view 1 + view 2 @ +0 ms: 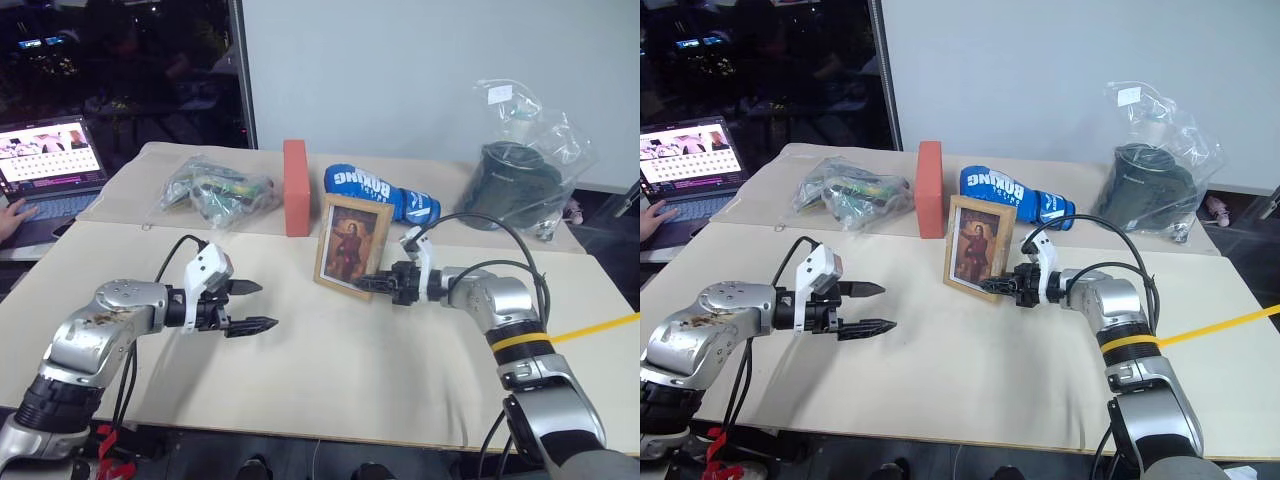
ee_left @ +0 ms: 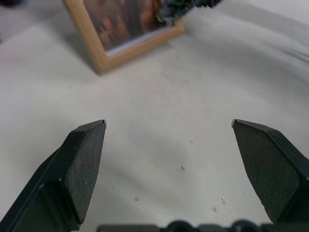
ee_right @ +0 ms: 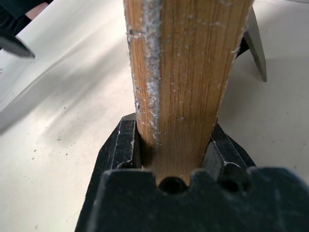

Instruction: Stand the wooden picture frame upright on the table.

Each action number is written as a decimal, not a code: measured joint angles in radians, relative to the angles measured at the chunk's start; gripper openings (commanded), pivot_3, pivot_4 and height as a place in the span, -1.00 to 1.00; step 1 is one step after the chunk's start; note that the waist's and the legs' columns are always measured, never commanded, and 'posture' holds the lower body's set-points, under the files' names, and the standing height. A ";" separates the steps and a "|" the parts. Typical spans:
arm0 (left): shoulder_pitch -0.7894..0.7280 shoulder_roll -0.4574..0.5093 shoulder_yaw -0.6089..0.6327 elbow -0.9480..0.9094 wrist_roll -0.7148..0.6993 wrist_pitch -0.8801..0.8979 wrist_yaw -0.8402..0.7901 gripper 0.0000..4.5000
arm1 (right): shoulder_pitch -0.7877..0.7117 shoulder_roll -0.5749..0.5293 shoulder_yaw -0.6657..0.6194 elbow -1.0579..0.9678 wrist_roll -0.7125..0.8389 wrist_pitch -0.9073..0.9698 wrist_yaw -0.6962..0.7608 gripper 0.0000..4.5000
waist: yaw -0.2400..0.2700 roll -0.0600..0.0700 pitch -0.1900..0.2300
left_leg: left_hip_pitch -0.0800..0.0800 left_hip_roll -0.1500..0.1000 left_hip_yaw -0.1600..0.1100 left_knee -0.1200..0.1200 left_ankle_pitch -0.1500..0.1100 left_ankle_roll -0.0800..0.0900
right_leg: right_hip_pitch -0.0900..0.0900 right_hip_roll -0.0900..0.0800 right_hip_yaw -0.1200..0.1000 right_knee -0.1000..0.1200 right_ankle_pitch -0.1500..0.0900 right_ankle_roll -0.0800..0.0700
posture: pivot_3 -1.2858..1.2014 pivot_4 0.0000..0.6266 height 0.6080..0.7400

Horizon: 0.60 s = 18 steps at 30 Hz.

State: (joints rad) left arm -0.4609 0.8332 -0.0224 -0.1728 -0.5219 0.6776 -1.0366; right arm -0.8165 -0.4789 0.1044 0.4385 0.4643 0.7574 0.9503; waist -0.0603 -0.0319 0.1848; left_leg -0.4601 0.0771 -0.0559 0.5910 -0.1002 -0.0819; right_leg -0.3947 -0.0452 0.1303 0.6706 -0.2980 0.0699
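The wooden picture frame (image 1: 351,247) is still held at a tilt near the middle of the table (image 1: 330,370), its portrait face turned toward the near edge. The right end effector (image 1: 368,285) is clamped on the frame's lower right edge, and the right wrist view shows the wood pinched between both fingers. Whether the easel leg behind is spread and bearing the weight cannot be made out, and the frame is still held by that grip. What seems left is to set it upright, let go and see that it stays up. The left end effector (image 1: 256,306) hangs wide open and empty, near and left of the frame.

As for writing, the blue boxing glove (image 1: 380,191) at the far side reads "BOXING" in white letters.
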 measured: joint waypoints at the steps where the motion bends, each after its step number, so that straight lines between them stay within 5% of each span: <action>1: -0.003 0.000 0.000 0.009 0.001 0.003 -0.001 1.00 | 0.011 0.000 0.001 -0.006 -0.002 -0.002 0.009 -0.45 | 0.000 0.000 0.000 | 0.000 0.000 0.000 0.000 0.000 0.000 | 0.000 0.000 0.000 0.000 0.000 0.000 | 0.03 -0.52 0.61; 13: -0.036 -0.002 -0.021 0.122 0.066 -0.026 -0.032 1.00 | 0.155 0.037 -0.040 -0.108 0.001 -0.005 0.020 -0.46 | 0.000 0.000 0.000 | 0.002 0.000 -0.001 0.001 0.000 0.000 | 0.002 0.000 -0.001 0.001 -0.001 0.001 | 0.03 -0.52 0.61; 15: -0.044 -0.006 -0.021 0.138 0.073 -0.029 -0.035 1.00 | 0.164 0.037 -0.043 -0.124 0.001 -0.001 0.010 0.00 | 0.001 0.000 0.000 | 0.002 0.000 -0.001 0.001 0.000 0.000 | 0.003 0.000 -0.001 0.000 0.000 0.001 | 0.03 -0.52 0.61; 18: -0.069 -0.031 -0.024 0.168 0.096 -0.073 -0.036 1.00 | 0.199 0.034 -0.052 -0.140 0.027 0.075 0.007 0.42 | 0.007 0.000 0.000 | 0.001 0.000 -0.001 0.001 0.000 0.000 | 0.003 0.000 -0.002 0.000 0.000 0.000 | 0.03 -0.52 0.61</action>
State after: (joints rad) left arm -0.5302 0.8020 -0.0467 -0.0046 -0.4255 0.6043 -1.0729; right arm -0.6172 -0.4445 0.0521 0.2986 0.4914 0.8326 0.9572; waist -0.0534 -0.0319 0.1847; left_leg -0.4587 0.0770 -0.0572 0.5919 -0.1002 -0.0819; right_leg -0.3919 -0.0454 0.1279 0.6709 -0.2984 0.0702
